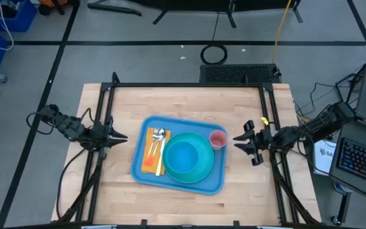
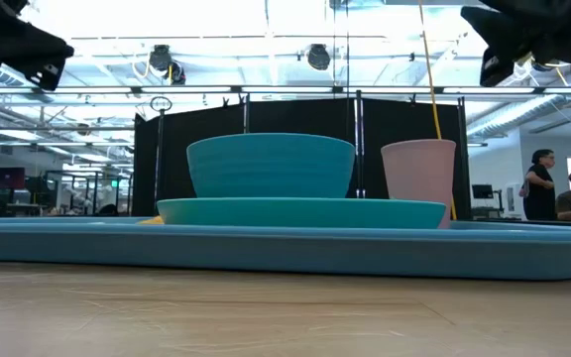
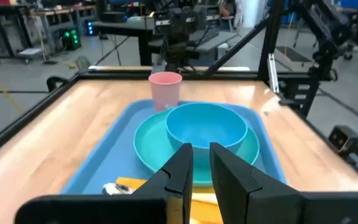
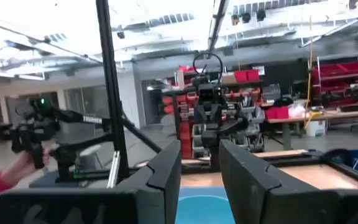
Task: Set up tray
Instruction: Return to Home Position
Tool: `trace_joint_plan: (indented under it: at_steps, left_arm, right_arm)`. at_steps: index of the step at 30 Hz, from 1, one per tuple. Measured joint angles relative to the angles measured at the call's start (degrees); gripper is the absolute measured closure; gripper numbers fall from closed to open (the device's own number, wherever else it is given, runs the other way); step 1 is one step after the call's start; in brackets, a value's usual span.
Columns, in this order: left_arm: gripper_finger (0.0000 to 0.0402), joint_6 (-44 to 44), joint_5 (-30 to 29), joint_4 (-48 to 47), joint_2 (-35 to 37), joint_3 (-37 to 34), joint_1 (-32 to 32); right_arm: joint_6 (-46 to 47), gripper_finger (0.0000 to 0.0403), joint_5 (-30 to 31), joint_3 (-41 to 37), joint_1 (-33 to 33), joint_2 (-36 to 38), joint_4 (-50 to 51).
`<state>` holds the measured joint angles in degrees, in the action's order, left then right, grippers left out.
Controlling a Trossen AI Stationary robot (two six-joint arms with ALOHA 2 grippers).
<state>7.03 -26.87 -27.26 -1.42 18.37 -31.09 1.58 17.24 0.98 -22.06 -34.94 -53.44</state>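
Tray [image 1: 176,124] between left claw [image 1: 123,137] and right claw [image 1: 238,140]

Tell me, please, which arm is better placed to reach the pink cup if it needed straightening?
Right. The pink cup stands at the tray's right edge, close to the right hand; the left hand sits beyond the opposite rim, with the plate and bowl between.

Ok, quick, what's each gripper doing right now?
Left gripper, left of the large flat light-blue plastic tray: fingers open a narrow gap, empty.
Right gripper, right of it: fingers open, empty.
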Motion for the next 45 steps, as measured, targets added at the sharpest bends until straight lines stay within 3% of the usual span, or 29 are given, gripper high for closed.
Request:
trace_joint_plan:
  at_steps: [4, 8, 13, 16, 21, 45]
  left_arm:
    - [0.0344, 5.70, 0.13, 0.66, -0.85, 0.00, 0.00]
    - [0.0344, 9.26, 0.91, 1.08, -0.82, 0.00, 0.00]
    - [0.0344, 9.65, 0.92, 1.39, -0.82, 0.00, 0.00]
    - [0.0344, 9.68, 0.92, 1.37, -0.82, 0.00, 0.00]
    - [0.0344, 9.68, 0.93, 1.40, -0.82, 0.00, 0.00]
    - [0.0344, 9.72, 1.09, 1.39, -0.82, 0.00, 0.00]
  right_arm:
    - [3.93, 0.0303, 0.09, -0.03, -0.21, 0.02, 0.98]
    - [10.53, 0.0303, -5.00, -0.09, -1.08, -0.21, 5.75]
    - [23.75, 0.0307, 1.03, -0.12, -1.12, -0.35, 4.80]
    - [21.53, 0.0306, 5.43, -0.12, -0.85, -0.36, 6.18]
    - [18.01, 0.0303, 5.32, -0.12, -0.86, -0.39, 6.94]
    - [18.27, 0.0303, 5.05, -0.14, -0.81, -0.39, 6.95]
